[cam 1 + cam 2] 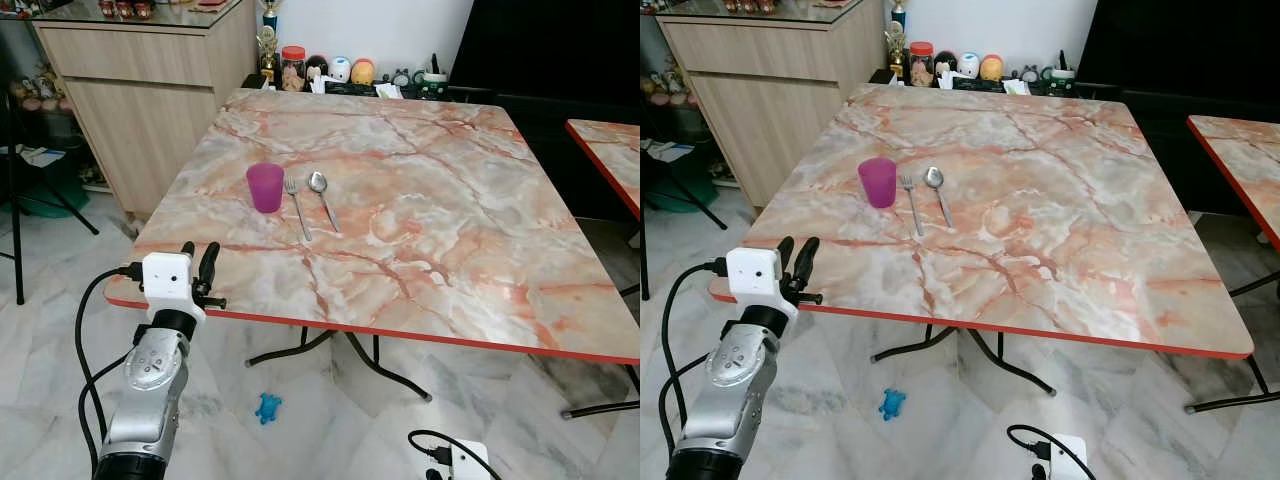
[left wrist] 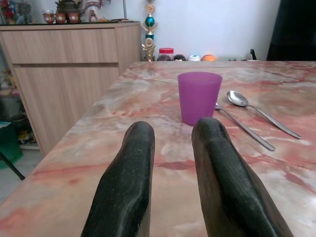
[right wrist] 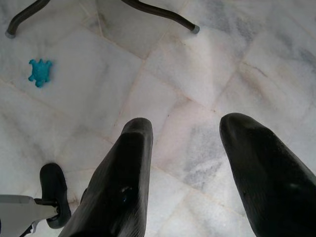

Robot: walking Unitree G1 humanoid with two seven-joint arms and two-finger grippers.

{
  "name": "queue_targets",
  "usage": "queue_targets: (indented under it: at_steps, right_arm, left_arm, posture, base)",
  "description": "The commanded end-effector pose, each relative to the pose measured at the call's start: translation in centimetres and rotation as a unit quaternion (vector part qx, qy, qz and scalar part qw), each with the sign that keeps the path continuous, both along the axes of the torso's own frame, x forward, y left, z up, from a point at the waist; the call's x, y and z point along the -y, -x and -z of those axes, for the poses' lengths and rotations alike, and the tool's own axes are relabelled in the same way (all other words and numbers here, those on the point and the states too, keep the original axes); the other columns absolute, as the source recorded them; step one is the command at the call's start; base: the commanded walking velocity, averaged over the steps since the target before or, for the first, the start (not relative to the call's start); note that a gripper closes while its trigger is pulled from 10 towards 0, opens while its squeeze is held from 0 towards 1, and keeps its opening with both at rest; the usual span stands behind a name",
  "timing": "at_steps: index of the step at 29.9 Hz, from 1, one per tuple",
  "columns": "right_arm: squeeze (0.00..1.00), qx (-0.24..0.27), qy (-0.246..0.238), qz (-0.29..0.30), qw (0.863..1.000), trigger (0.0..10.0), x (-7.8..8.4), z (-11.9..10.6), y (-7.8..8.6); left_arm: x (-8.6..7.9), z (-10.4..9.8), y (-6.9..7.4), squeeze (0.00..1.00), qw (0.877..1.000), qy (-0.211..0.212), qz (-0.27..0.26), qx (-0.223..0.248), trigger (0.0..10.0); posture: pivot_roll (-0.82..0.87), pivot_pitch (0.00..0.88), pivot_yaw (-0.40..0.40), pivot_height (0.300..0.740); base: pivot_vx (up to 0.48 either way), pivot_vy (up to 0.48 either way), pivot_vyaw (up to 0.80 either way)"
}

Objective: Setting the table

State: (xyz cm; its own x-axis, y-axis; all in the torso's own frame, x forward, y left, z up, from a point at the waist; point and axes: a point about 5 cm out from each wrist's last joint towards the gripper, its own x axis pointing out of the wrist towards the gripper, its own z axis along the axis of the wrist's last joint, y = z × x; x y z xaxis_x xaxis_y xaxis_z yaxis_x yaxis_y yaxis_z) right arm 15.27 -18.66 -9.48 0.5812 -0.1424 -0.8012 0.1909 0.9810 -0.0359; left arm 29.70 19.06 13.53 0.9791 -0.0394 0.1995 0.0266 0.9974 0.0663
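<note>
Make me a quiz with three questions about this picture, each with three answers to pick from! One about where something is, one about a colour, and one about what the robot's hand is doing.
1. Where does the fork lie?
A. Between the cup and the spoon
B. On the floor
C. Inside the cup

2. What colour is the cup?
A. Green
B. Purple
C. White

3. What is the left gripper doing?
A. Holding the spoon
B. Squeezing the cup
C. Open and holding nothing

Answers:
1. A: the fork rests on the table with the cup on one side and the spoon on the other.
2. B: the cup is plainly purple in the head views and the left wrist view.
3. C: its two black fingers stand apart near the table's edge, short of the cup, with nothing between them.
</note>
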Motion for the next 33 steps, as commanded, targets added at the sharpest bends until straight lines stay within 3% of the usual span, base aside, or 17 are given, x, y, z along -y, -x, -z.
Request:
queue_targets:
  at_steps: [1,8,18,24,33]
  right_arm:
    - [0.0,0.005,-0.001,0.015,1.0,10.0,0.2,0.0,0.1]
    - [0.0,0.009,-0.008,0.02,1.0,10.0,0.1,0.0,0.1]
    - [0.0,0.014,-0.005,0.029,0.999,10.0,0.1,-0.1,0.1]
    - [0.0,0.015,-0.006,0.03,0.999,10.0,0.1,-0.1,0.0]
    - [0.0,0.019,-0.003,0.027,0.999,10.0,0.1,-0.2,-0.1]
  left_arm:
    - [0.0,-0.7,-0.1,0.0,1.0,0.008,0.0,0.008,10.0]
    - [0.1,-0.6,-0.1,0.0,1.0,0.01,0.003,0.005,10.0]
    - [0.5,-1.2,-0.3,0.0,1.0,0.019,0.009,0.018,10.0]
    - [0.4,-1.4,-0.4,0.0,1.0,0.02,0.008,0.02,10.0]
    - [0.6,-1.8,-0.5,0.0,0.999,0.018,0.01,0.027,10.0]
  posture:
    - [0.12,0.0,-0.056,0.74]
    - [0.12,0.0,-0.058,0.74]
    - [0.12,0.0,-0.057,0.74]
    - [0.12,0.0,-0.055,0.74]
    - [0.13,0.0,-0.056,0.74]
  base:
    - [0.0,0.0,0.0]
    - [0.0,0.0,-0.51]
    - [0.0,0.0,-0.06]
    - [0.0,0.454,-0.69]
    - [0.0,0.0,-0.05]
